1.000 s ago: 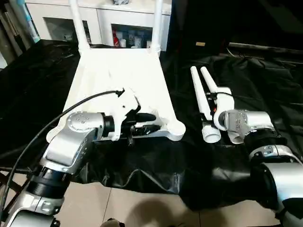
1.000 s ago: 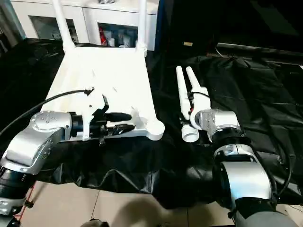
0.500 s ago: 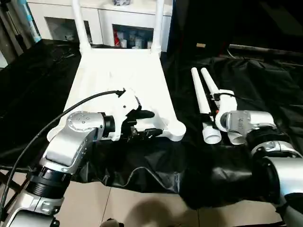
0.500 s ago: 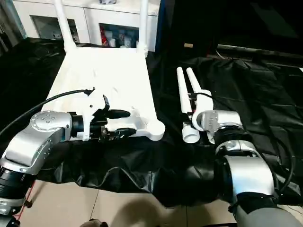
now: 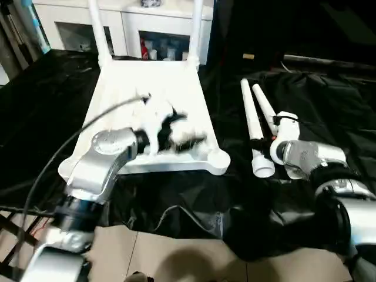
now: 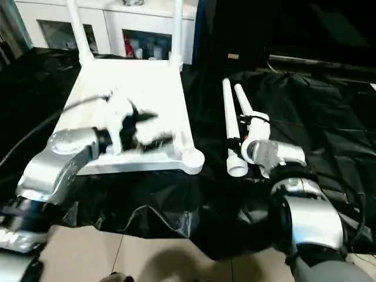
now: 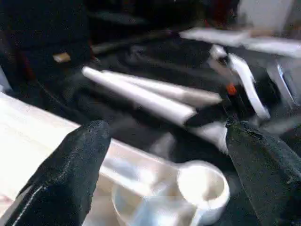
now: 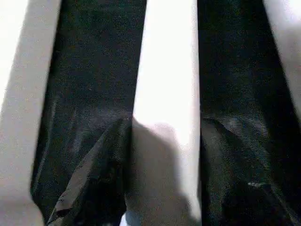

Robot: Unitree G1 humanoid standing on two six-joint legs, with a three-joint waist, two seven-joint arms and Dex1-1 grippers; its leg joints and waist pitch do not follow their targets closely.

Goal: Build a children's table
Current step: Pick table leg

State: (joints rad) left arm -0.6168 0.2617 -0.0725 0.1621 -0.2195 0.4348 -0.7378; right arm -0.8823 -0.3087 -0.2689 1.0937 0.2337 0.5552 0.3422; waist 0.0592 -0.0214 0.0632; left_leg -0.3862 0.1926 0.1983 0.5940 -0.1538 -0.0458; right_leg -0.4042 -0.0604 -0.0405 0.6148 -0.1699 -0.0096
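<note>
On the black-draped counter our right gripper straddles a light, stiff, slippery leg, best clasped mid-shaft, while our left gripper hangs released over the tabletop.

You are not seeing any text, label, brand, number or sign that can be read in these views.
</note>
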